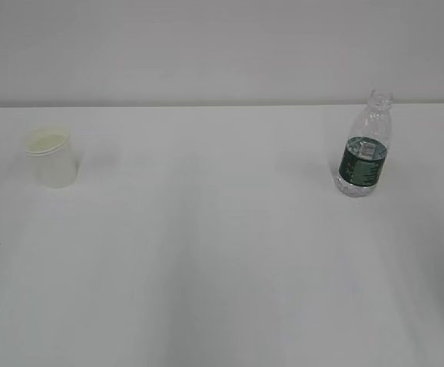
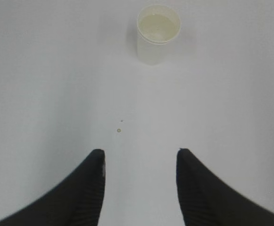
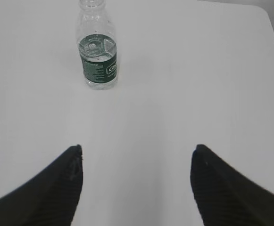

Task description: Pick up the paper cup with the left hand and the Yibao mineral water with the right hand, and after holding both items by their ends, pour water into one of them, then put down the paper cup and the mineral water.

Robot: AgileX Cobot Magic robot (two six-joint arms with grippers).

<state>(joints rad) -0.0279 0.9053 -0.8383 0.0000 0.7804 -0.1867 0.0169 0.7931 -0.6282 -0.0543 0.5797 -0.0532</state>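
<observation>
The paper cup [image 1: 53, 157] stands upright at the left of the white table; the left wrist view shows it [image 2: 158, 33] ahead, well beyond the fingertips. The Yibao mineral water [image 1: 364, 145] stands upright at the right, capless, partly filled; the right wrist view shows it [image 3: 97, 44] ahead and to the left. My left gripper [image 2: 140, 153] is open and empty over bare table. My right gripper [image 3: 137, 148] is open wide and empty, short of the bottle. Neither arm shows in the exterior view.
The white table [image 1: 222, 252] runs back to a pale wall. Its rounded far right corner [image 3: 264, 12] shows in the right wrist view. Small specks [image 2: 119, 130] lie on the table between the left gripper and the cup.
</observation>
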